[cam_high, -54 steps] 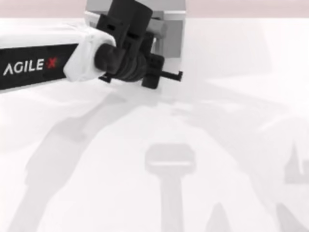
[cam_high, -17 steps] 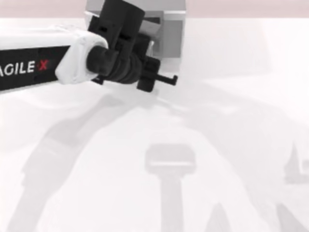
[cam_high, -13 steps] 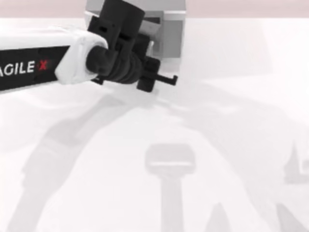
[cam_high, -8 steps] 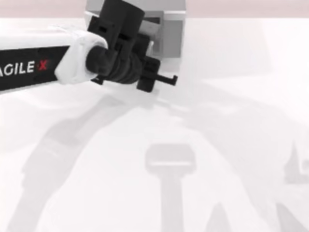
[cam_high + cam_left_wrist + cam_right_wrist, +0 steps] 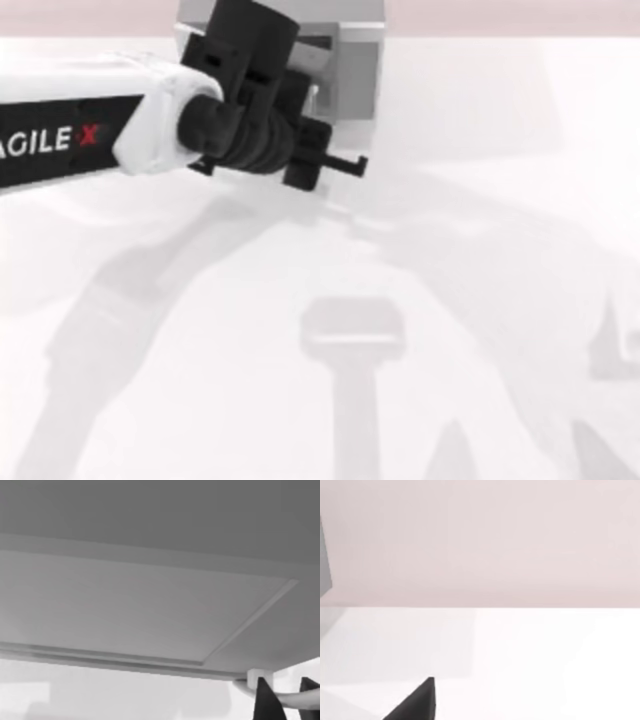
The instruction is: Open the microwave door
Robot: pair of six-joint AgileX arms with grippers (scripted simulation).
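The left arm is extended from the top view's left edge across the table's far side, its wrist bent. The left gripper is seen apparently closed around a light bar. The right arm is not seen from above.

We see a plain white table filling nearly the whole top view, its far edge meeting a pale pink wall. The one thing standing on it is the microwave, a small grey metallic box at the far edge, a little to the left of the middle. Soft grey shadows fall across the table's surface in front of the microwave and toward its right side. In the right wrist view the same white table runs up to the pink wall.
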